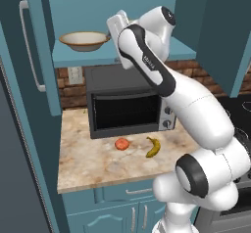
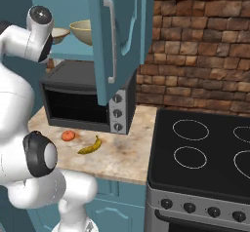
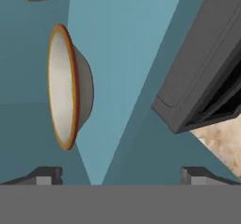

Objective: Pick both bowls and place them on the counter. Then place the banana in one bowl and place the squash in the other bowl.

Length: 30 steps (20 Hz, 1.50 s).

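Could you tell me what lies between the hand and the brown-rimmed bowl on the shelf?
Nothing: in the hand view, bare teal shelf separates the open hand from the bowl; the left base view agrees.

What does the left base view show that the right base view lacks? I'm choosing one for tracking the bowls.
Left base view alone: the whole shallow brown-rimmed bowl on the cabinet shelf, and a wall outlet. Right base view alone: the deeper tan bowl beside it, and a fuller view of the black stovetop. Both share the microwave, the squash, the banana and the counter.
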{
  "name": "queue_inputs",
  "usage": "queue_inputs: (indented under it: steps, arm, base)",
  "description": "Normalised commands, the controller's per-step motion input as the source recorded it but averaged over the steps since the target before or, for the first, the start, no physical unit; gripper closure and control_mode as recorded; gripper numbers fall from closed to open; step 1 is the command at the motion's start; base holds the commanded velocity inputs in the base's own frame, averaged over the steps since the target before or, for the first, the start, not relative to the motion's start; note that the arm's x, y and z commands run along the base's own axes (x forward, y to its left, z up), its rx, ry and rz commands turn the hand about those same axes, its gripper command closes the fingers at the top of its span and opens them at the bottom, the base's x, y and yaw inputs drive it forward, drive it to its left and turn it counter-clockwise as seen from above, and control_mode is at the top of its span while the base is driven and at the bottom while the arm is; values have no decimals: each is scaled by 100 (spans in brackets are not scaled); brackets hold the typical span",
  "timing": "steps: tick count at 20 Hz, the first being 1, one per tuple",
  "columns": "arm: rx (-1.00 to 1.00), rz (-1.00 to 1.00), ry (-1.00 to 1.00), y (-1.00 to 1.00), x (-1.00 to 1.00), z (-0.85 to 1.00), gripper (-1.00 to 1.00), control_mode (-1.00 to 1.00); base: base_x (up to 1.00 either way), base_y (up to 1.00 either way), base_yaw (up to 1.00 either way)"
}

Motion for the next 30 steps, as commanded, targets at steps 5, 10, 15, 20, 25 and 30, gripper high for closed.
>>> queue_inputs:
  steps: [5,10,15,20,25,30]
  arm:
    - [1,0,8,16,52,0,-100,-100]
    - [0,0,9,14,47,-5,-100,-100]
    - [0,0,3,10,47,0,-100,-100]
    - [0,0,1,12,35,-7,-100,-100]
    - [0,0,0,14,36,-11,-100,-100]
    - [0,0,3,14,39,-12,-100,-100]
  base:
    - [0,0,0]
    - [0,0,0]
    - [0,0,0]
    - [0,0,0]
    - [0,0,0]
    - [0,0,0]
